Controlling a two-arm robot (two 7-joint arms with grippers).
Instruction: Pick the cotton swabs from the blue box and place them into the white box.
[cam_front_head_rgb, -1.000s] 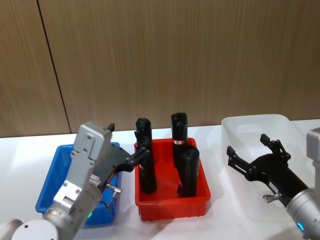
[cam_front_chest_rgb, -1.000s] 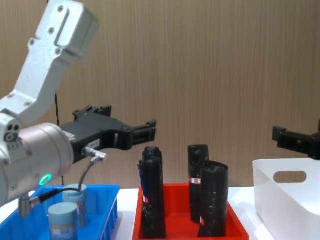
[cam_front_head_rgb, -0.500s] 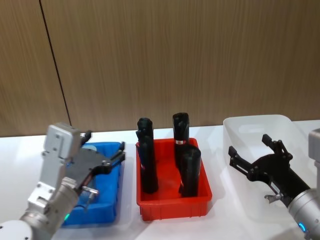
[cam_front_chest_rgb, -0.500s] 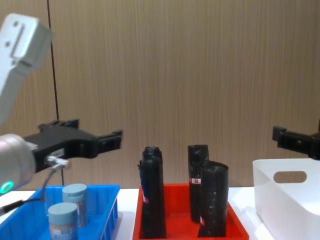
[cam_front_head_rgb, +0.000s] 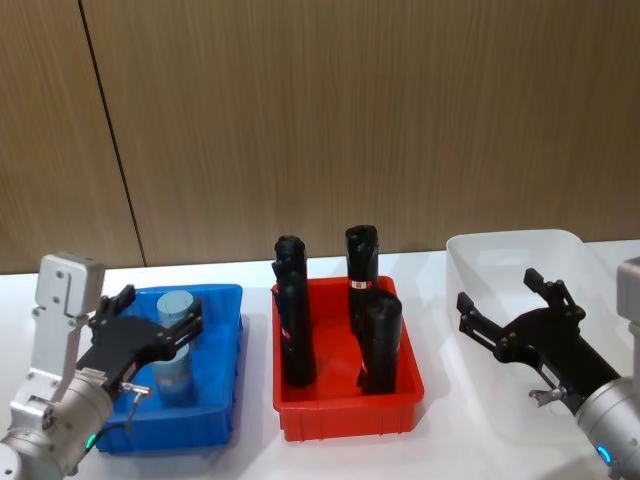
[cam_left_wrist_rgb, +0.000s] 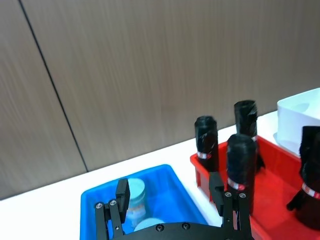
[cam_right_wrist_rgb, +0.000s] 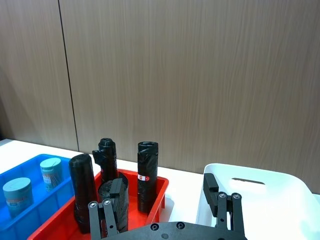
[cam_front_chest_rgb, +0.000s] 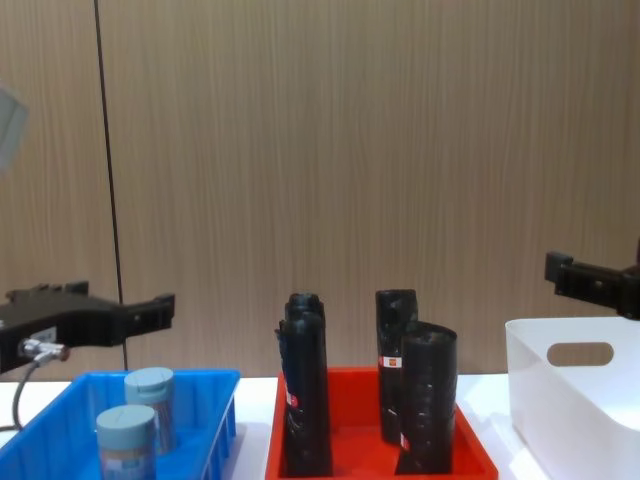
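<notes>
Hovering over the bright blue shallow plastic bin (cam_front_head_rgb: 236, 360), the left gripper (cam_front_head_rgb: 163, 310) has its black fingers (cam_front_chest_rgb: 135, 312) spread wide and holds nothing. Below it stand two small clear plastic jars of cotton swabs (cam_front_head_rgb: 175, 372) with grey-blue round lids. The farther jar (cam_front_head_rgb: 176, 303) sits under the gap between the fingers, and the nearer jar sits beneath the gripper's palm. In the chest view open air separates the fingers from both lids. Bare blue floor shows beside the jars on the side toward this gripper's right.

Just to that right, a narrow strip of white tabletop (cam_front_head_rgb: 256, 400) parts the blue bin's thick rim from a red plastic tray (cam_front_head_rgb: 345, 418). Four tall black rolls with red labels (cam_front_head_rgb: 378, 345) stand upright in the tray, their tops higher than the jar lids.

Beyond the tray, another strip of tabletop leads to the white taller-walled plastic bin (cam_front_head_rgb: 505, 243), which has an oval handle cut-out near its rim. The right gripper (cam_front_head_rgb: 497, 290), released and empty, hangs above that bin's near left part, its fingers above the rim and clear of the walls.
</notes>
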